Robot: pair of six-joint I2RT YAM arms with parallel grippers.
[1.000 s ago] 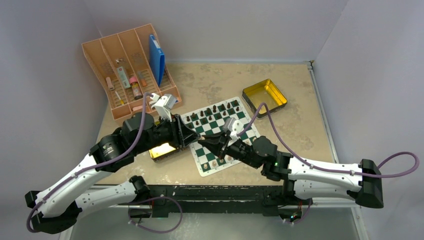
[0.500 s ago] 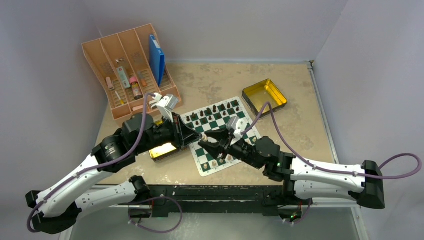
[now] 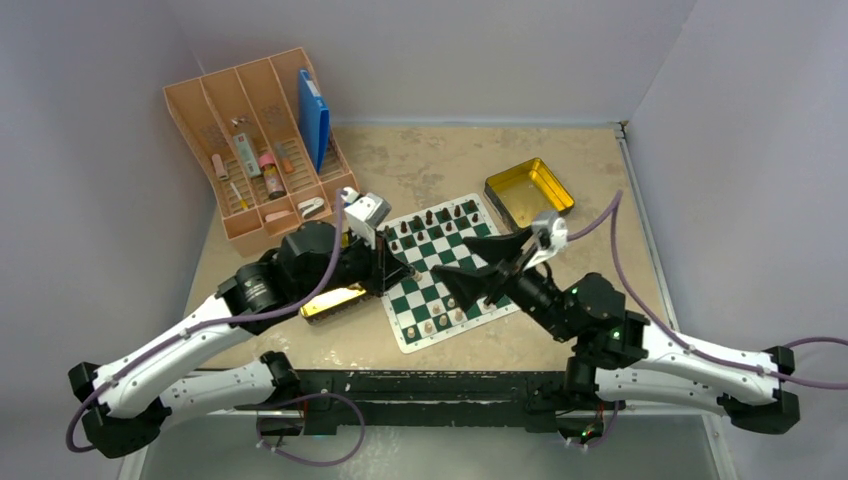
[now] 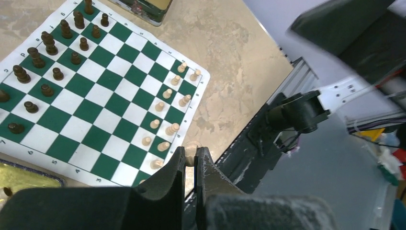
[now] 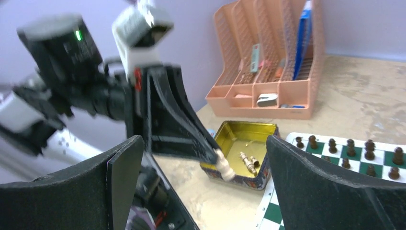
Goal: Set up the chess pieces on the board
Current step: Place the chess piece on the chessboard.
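The left tool (image 4: 190,160) is pinched shut on one light chess piece (image 4: 191,149), holding it in the air over the left middle of the board (image 4: 125,88). The right tool (image 3: 450,257) hovers over the board's middle, spread wide and holding nothing.

The step looks like a placing. It should go best if the piece comes straight down, upright, onto a free square in the near rows. The tool should let go only once the base sits flat, since the neighbouring light chessmen (image 4: 167,93) stand close and tip easily.

The held piece is pale, wooden-looking and slim with a rounded head. I cannot tell what kind it is. More lie in the gold tin (image 5: 239,132) left of the board, and the dark chessmen (image 4: 57,73) fill the far rows.
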